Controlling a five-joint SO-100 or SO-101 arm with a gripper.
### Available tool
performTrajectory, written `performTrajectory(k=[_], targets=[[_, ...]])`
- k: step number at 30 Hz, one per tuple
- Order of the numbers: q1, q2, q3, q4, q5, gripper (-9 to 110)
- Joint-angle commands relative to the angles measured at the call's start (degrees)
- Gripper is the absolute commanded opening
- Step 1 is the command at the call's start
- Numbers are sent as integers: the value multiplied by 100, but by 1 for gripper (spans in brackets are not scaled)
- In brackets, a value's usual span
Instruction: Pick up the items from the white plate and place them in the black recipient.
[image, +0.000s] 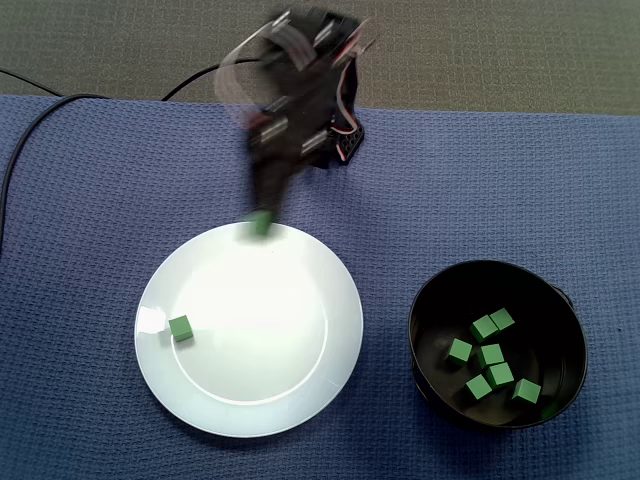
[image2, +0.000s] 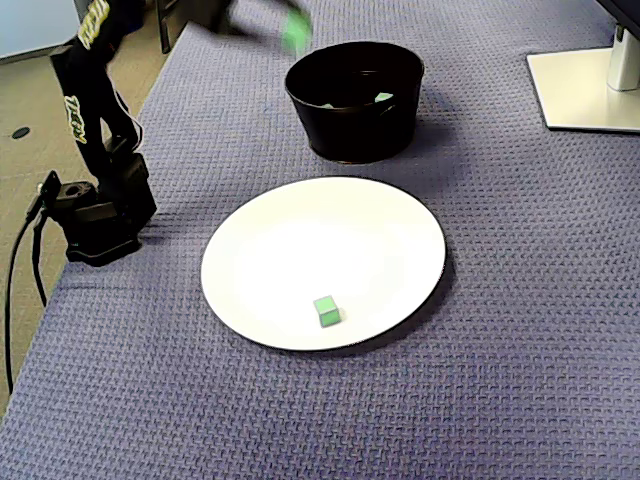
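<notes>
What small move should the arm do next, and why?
Probably carry the green cube sideways until it is over the black bowl: the jaws hold it above the rim of the white plate, not yet over the bowl.

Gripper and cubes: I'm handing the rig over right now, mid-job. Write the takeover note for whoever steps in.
The gripper is shut on the carried cube, up in the air and motion-blurred in both fixed views, so the grip detail is unclear.
On the white plate, one loose cube lies near the edge away from the black bowl.
Done: seven cubes lie in the bowl.
Left: release the carried cube into the bowl, then fetch the loose cube from the plate and drop it in too.
</notes>
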Motion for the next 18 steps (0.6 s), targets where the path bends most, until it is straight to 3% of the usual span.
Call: performTrajectory(k=[1,7,18], targets=[[-2048,562,79,-483,-659,0],[-3700,-527,896,-1354,-2646,0],[-4403,-2654,2109,-2707,-2979,0]])
